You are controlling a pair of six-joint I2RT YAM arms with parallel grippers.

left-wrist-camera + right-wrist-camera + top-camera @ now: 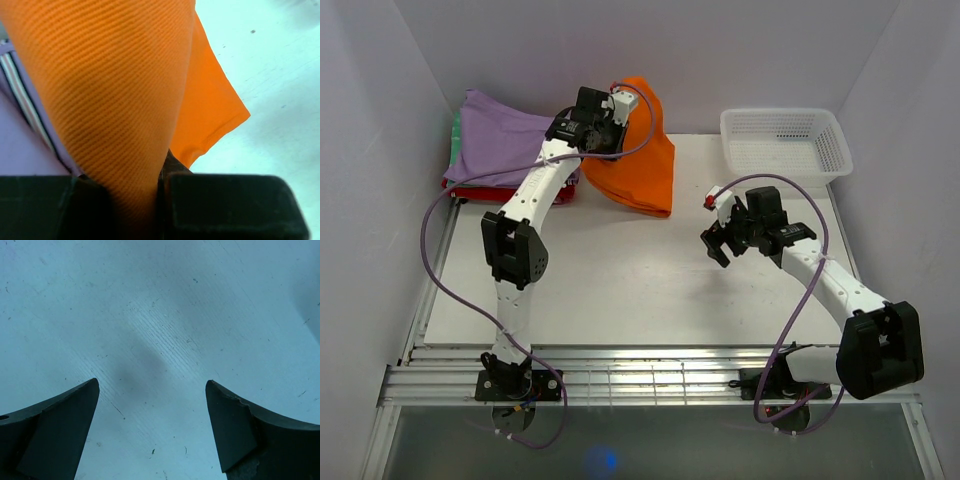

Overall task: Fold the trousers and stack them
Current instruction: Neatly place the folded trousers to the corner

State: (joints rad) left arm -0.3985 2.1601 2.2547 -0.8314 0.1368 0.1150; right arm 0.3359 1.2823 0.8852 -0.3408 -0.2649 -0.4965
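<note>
The orange trousers (645, 165), folded into a thick bundle, hang tilted at the back of the table with their lower edge on the surface. My left gripper (620, 108) holds their top end up, shut on the cloth. In the left wrist view the ribbed orange trousers (115, 90) fill much of the frame and run down between my two black fingers (225, 205). My right gripper (725, 232) hovers over bare table at the right, well clear of the trousers. Its fingers (55, 425) stand wide open with only the tabletop between them.
A lilac folded garment (500, 140) lies on a stack with red (470, 188) and green layers at the back left, just beside the trousers. A white mesh basket (785, 140) stands at the back right. White walls enclose the table.
</note>
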